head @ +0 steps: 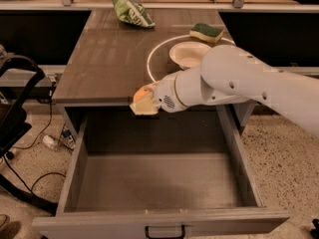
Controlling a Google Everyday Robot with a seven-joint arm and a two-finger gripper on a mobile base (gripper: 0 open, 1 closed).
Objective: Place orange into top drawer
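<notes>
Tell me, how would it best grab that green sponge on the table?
Probably across its two long sides, coming straight down from above: the sponge lies flat, a low block behind the white bowl. The gripper is at the table's front edge, holding the orange.

The pale cream gripper (144,103), at the table's near edge, is seen clasping the bright orange (141,91). The top drawer (149,183) is coloured plain grey, its handle (164,231) black. The table (109,59) is grained dark brown. The bowl (189,55) is white.
</notes>
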